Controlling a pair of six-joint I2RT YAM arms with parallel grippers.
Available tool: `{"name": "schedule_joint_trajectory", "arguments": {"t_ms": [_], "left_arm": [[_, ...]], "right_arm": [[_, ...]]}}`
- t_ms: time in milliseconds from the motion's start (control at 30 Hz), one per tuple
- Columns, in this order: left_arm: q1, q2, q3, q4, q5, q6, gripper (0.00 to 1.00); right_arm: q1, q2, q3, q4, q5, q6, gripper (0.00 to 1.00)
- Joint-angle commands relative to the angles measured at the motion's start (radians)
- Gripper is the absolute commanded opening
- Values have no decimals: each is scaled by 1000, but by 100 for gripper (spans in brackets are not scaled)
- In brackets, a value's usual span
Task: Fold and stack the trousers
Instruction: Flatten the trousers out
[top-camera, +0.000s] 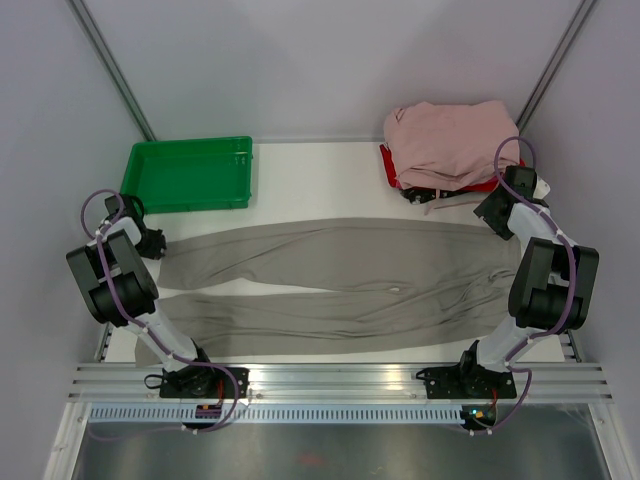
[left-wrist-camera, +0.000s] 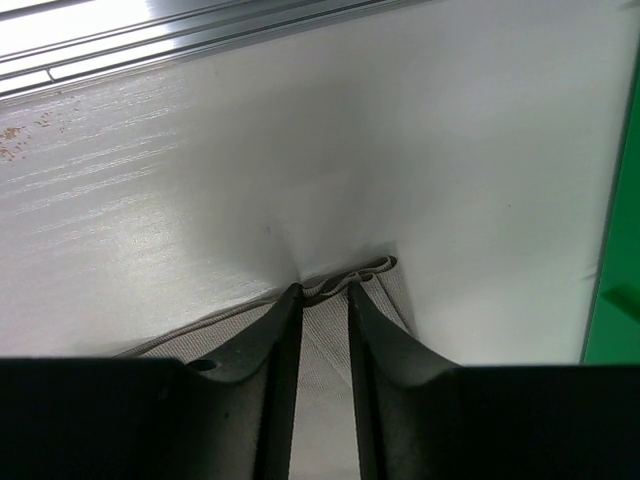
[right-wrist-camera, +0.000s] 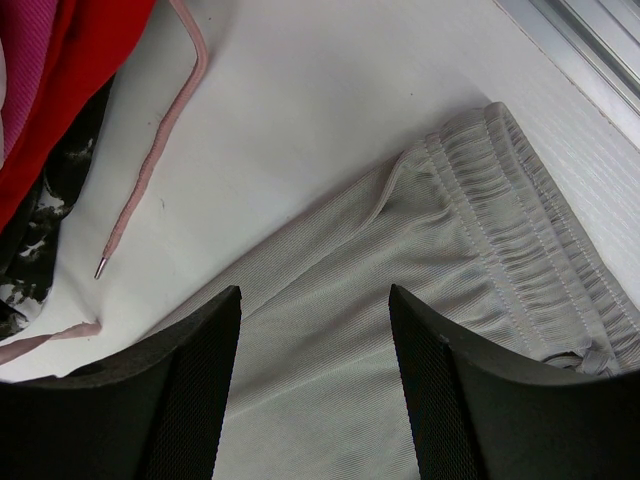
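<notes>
White table (top-camera: 330, 190) under flat trousers (top-camera: 340, 280); left tool (left-wrist-camera: 325, 290) narrow, tight on one hem (left-wrist-camera: 375, 270), right tool (right-wrist-camera: 313, 290) wide open, empty.

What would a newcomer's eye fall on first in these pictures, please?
The long taupe trousers spread flat across almost the whole table, waistband to the right. Next, the bright green tray at the far left and the pink garment pile at the far right. The left fingers straddle a puckered leg hem; the right fingers stand wide over the waistband.
</notes>
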Motion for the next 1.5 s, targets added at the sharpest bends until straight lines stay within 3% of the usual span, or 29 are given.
{"name": "schedule_joint_trajectory", "arguments": {"t_ms": [0,100,133,167,700,900,1100,1167,1300,1367,1467], "left_arm": [[5,7,20,19,8,-5,28],[5,4,17,25,15,-5,15],[5,4,17,25,15,-5,4],[5,2,19,25,15,-3,2],[4,-57,175,-35,19,57,2],[5,-31,204,-58,25,57,7],[4,2,212,-15,53,55,6],[4,18,218,0,73,63,11],[1,24,221,16,87,83,38],[1,24,223,23,94,91,43],[-1,18,220,23,94,101,42]], "right_arm": [[0,-35,-4,11,14,8,68],[0,-35,-1,9,14,7,68],[0,-33,0,8,15,5,68],[0,-33,2,6,17,5,68],[0,-17,6,12,9,1,68],[0,-7,11,16,6,-3,68],[0,8,25,17,-5,-4,68],[0,11,29,17,-9,-3,68],[0,13,31,16,-8,-3,68],[0,11,31,16,-9,-3,68],[0,13,33,11,-11,0,68]]}}
